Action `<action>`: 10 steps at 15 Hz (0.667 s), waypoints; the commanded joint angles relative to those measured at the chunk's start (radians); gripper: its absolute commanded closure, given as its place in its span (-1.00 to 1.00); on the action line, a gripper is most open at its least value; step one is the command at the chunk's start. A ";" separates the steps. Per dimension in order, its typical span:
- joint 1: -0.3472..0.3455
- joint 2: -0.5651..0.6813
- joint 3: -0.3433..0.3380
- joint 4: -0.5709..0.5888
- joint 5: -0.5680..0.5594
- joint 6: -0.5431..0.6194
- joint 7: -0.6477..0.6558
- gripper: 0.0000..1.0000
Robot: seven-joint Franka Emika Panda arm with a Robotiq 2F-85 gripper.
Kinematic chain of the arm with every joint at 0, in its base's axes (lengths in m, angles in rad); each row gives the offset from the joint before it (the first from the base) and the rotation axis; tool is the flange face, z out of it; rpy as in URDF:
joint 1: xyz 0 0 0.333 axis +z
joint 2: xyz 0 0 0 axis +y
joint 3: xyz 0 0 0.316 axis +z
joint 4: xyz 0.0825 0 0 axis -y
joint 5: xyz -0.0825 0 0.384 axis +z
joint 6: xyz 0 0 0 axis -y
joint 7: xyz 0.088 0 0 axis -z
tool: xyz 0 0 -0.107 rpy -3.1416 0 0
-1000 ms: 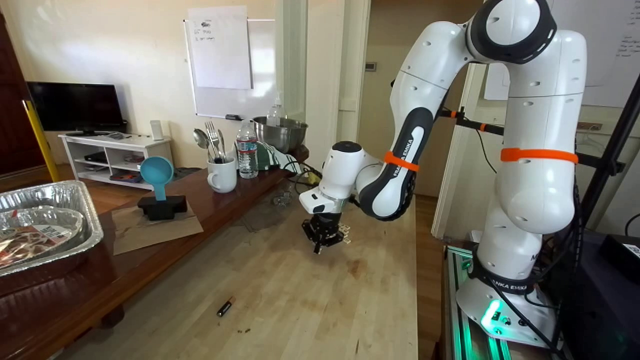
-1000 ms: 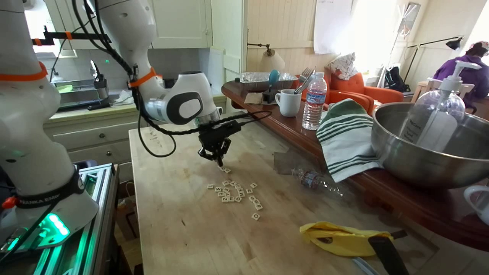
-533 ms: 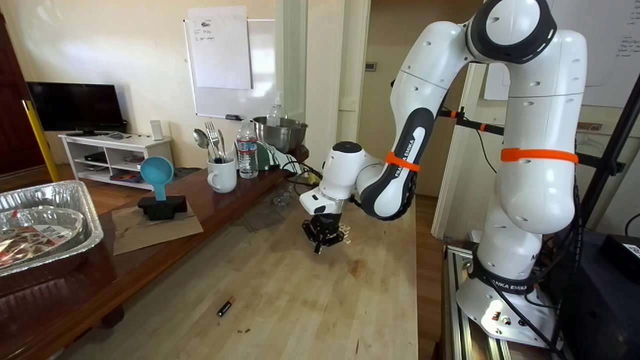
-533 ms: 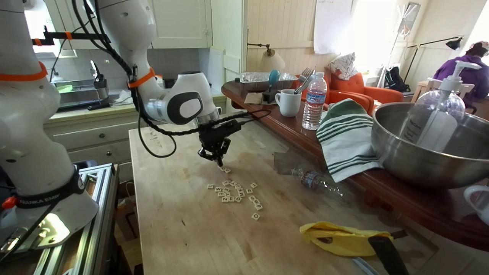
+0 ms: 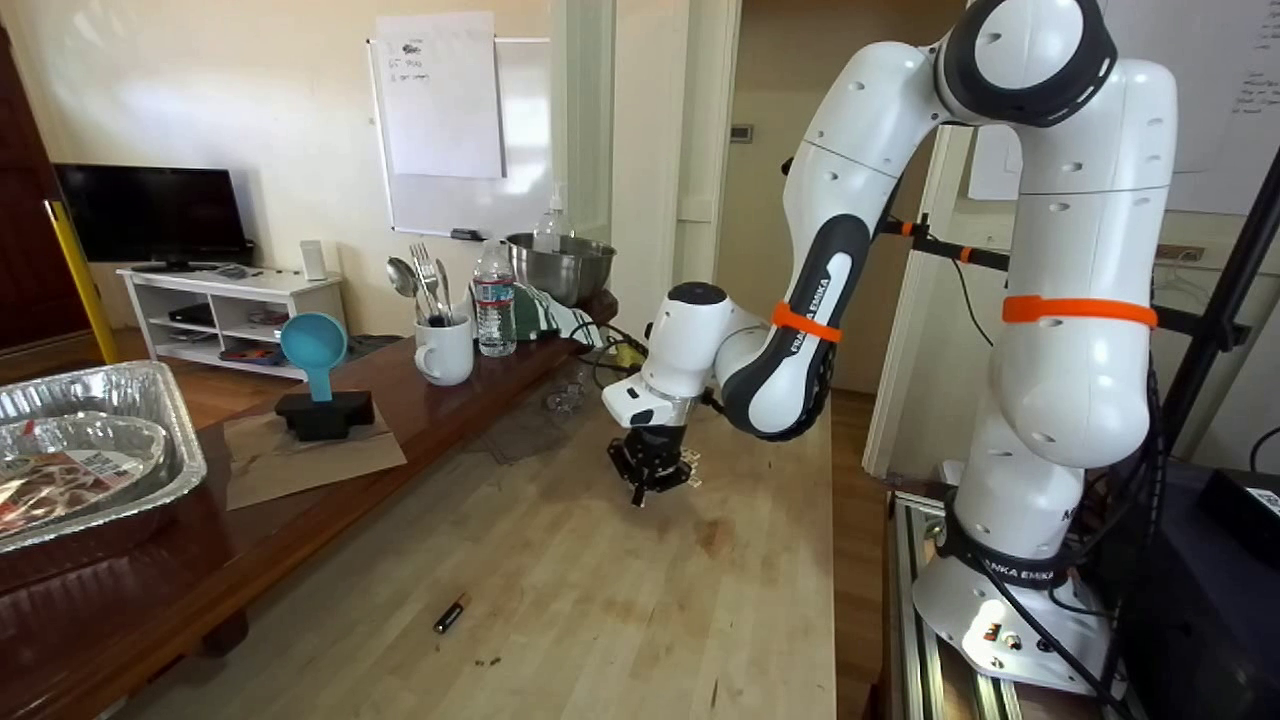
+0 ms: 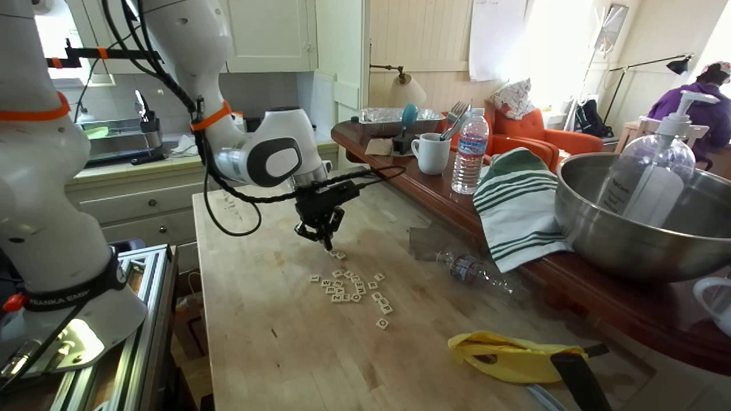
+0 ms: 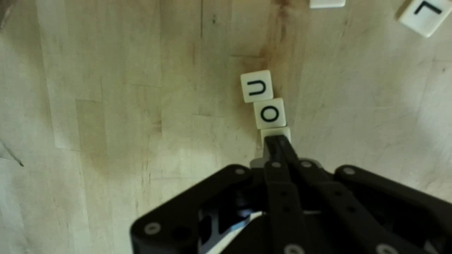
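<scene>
Stained tabletop [image 6: 285,354] (lettered tiles [image 6: 339,290]) — whiteboard [image 5: 525,125]

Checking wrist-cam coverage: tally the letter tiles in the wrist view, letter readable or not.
Letter readable: 3 (U tile, O tile, L tile)
Letter not visible: 2 (partly hidden tile behind the gripper, cut-off tile at the top edge)
Total: 5

Cream U tile [image 7: 256,86] and O tile [image 7: 269,113] lie face up in a crooked row with a half-hidden third tile [image 7: 275,131], well inside the robot-side edge of the worktop [image 6: 297,365].
</scene>
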 commanded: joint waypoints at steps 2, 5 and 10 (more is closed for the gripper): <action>-0.017 -0.002 0.012 -0.023 0.032 -0.037 -0.033 1.00; -0.023 -0.001 0.020 -0.024 0.043 -0.029 -0.038 1.00; -0.033 -0.007 0.034 -0.025 0.068 -0.026 -0.055 1.00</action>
